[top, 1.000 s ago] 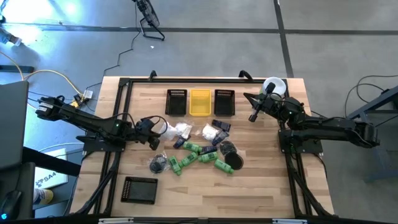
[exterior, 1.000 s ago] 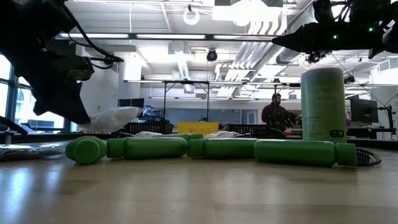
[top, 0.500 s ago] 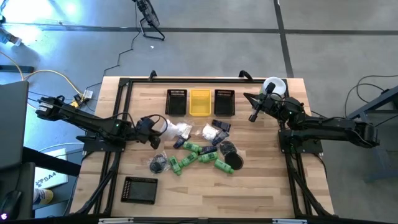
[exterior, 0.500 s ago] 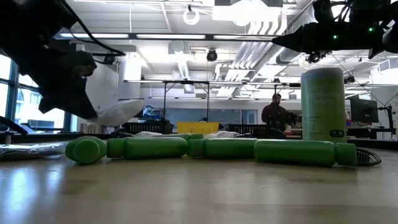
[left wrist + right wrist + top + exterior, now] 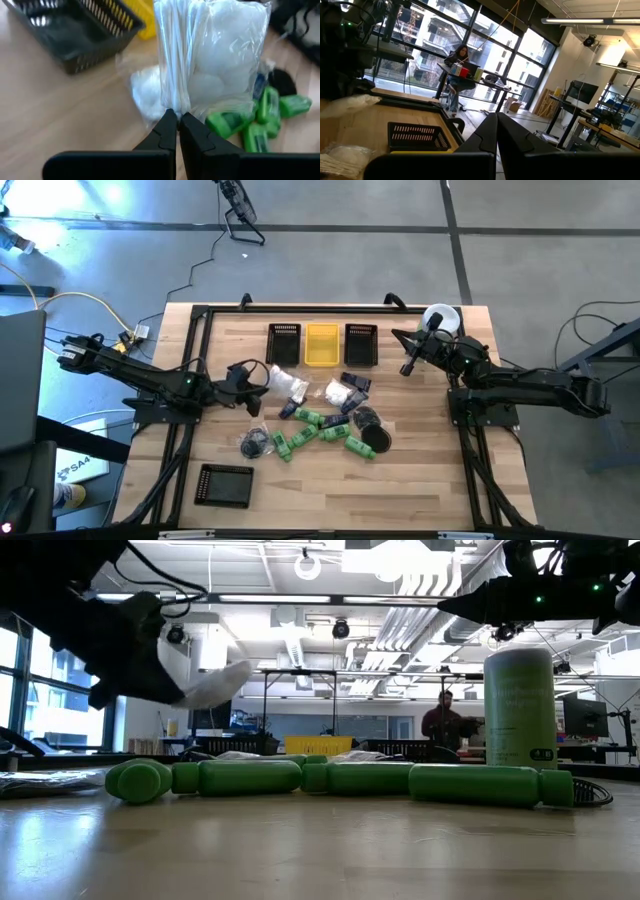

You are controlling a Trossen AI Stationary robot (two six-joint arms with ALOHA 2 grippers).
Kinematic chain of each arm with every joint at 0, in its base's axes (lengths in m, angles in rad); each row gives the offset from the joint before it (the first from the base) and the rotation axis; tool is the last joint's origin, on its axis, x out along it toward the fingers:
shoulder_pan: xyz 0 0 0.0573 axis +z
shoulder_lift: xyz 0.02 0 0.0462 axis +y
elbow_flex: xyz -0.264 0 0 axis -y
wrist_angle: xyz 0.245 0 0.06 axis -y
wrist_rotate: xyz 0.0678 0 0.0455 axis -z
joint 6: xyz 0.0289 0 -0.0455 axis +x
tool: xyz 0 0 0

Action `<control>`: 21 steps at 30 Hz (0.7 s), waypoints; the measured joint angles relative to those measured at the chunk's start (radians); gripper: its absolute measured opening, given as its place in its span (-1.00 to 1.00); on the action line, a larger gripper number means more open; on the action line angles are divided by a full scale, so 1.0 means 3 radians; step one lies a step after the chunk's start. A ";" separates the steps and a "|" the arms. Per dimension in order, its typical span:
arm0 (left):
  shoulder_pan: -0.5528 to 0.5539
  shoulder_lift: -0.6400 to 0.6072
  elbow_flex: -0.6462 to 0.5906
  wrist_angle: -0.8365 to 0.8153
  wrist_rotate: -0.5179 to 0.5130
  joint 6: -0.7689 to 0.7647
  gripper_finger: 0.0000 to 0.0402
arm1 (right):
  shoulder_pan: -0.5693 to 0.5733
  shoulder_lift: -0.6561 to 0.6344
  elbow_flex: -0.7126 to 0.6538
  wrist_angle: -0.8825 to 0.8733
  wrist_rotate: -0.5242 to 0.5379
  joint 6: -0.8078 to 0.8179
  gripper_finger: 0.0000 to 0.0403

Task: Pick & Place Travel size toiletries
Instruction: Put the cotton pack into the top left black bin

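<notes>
Now I am seeing a white packet (image 5: 210, 60) pinched in my left gripper (image 5: 178, 122), hanging above the table (image 5: 420, 480), right gripper (image 5: 407, 367) closed, empty.

white packet (image 5: 210, 55), green bottles (image 5: 318, 430), a yellow bin (image 5: 321, 345) between black bins (image 5: 284, 344).

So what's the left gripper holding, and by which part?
The left gripper pinches a clear crinkly packet of white swabs and cotton by its bottom edge.

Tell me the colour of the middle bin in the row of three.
Yellow bin, flanked by two black ones; the high view shows it best.
</notes>
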 joint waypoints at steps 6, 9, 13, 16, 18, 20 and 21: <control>0.0001 0.0000 0.0003 0.0198 -0.0407 0.0008 -0.99 | 0.0001 0.0001 0.0000 0.0000 0.0000 0.0000 -0.99; 0.0001 0.0000 0.0003 0.0225 -0.0535 0.0006 -0.99 | 0.0000 0.0000 0.0000 0.0000 0.0000 0.0000 -0.99; 0.0001 0.0000 0.0003 0.0294 -0.0580 0.0028 -0.99 | 0.0001 0.0001 0.0000 0.0000 0.0000 0.0000 -0.99; 0.0001 0.0000 0.0003 0.0309 -0.0636 0.0029 -0.99 | 0.0000 0.0000 0.0000 0.0000 0.0000 0.0000 -0.99; 0.0001 0.0000 0.0003 0.0333 -0.0657 0.0029 -0.99 | 0.0001 0.0000 0.0000 0.0000 0.0001 0.0000 -0.99; 0.0001 0.0000 0.0003 0.0377 -0.0676 0.0029 -0.99 | 0.0001 0.0000 0.0000 0.0000 0.0000 -0.0001 -0.99; 0.0001 0.0000 0.0004 0.0400 -0.0680 0.0030 -0.99 | 0.0001 0.0000 0.0000 0.0000 0.0001 -0.0001 -0.99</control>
